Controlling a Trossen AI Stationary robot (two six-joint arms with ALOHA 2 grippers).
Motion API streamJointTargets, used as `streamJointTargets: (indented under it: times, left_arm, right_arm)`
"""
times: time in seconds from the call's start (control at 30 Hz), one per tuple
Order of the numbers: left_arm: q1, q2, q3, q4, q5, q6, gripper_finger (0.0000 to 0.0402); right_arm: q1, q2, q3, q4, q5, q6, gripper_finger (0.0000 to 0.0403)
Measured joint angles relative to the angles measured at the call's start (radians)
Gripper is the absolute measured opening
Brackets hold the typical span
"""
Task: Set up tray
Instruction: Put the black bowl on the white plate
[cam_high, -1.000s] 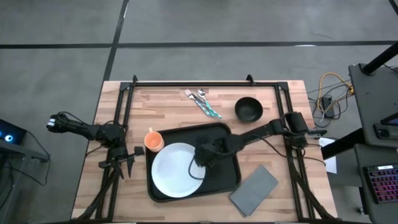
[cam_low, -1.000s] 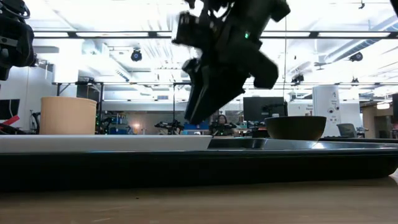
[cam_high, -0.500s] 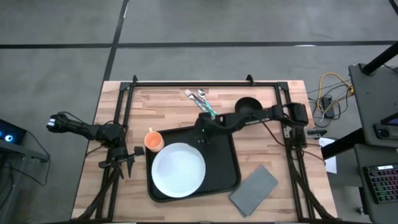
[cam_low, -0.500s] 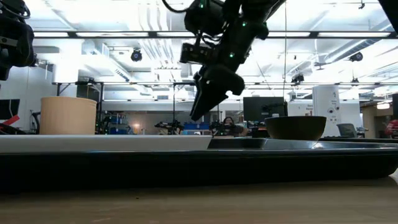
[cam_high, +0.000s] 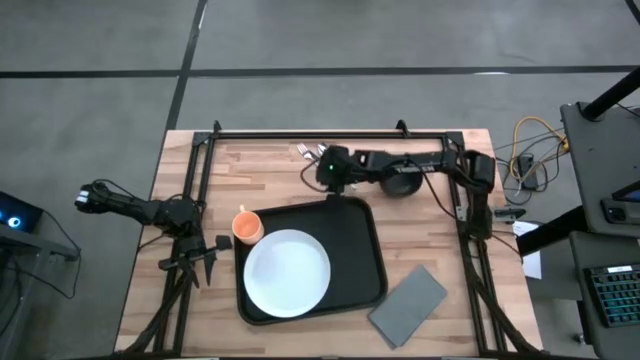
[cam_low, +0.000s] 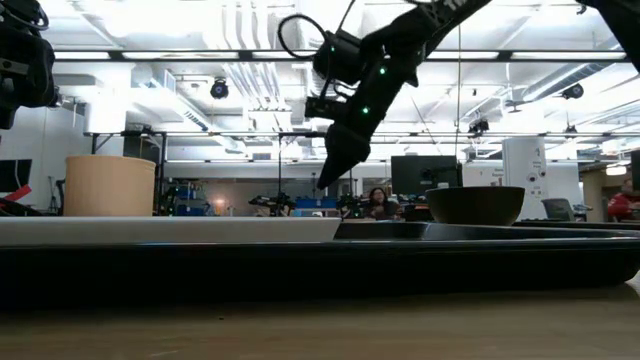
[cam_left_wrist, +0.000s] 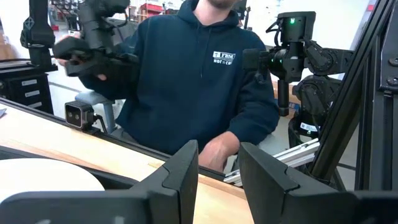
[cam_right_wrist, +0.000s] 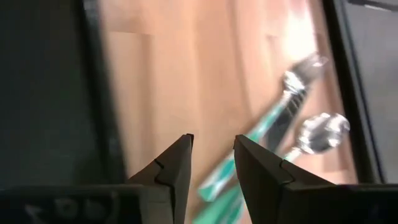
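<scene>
The right claw (cam_high: 327, 172), fingers slightly apart and empty, hovers over the fork and spoon (cam_high: 312, 153) near the tabletop's far edge, handles angled toward the tray (cam_high: 372, 268) at centre; the left claw (cam_high: 205, 262) waits apart at the left edge.

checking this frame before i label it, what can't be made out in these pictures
- Cutlery: right wrist view, blurred; handle ends hidden behind the right gripper. High view: mostly covered by that arm.
- Bowl: high view, partly under the right arm.
- Plate: left wrist view, cut off by the picture edge and the left gripper.
- Napkin: low view, not visible behind the tray rim.
</scene>
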Motion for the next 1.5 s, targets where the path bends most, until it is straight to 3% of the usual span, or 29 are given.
streamJointTargets:
  times: [0.43, 0.83, 1.5]
  left_arm:
    - [0.000, 0.000, 0.000, 0.000, 0.000, 0.000, 0.0098]
    - [0.000, 0.000, 0.000, 0.000, 0.000, 0.000, 0.0098]
    - [0.000, 0.000, 0.000, 0.000, 0.000, 0.000, 0.0098]
  right_arm:
    - [-0.128, 0.001, 0.000, 0.009, 0.000, 0.054, 0.0111]
    - [-0.135, 0.003, 0.000, -0.027, -0.026, 0.088, 0.0134]
    - [-0.139, 0.065, -0.014, -0.029, -0.027, 0.110, 0.0132]
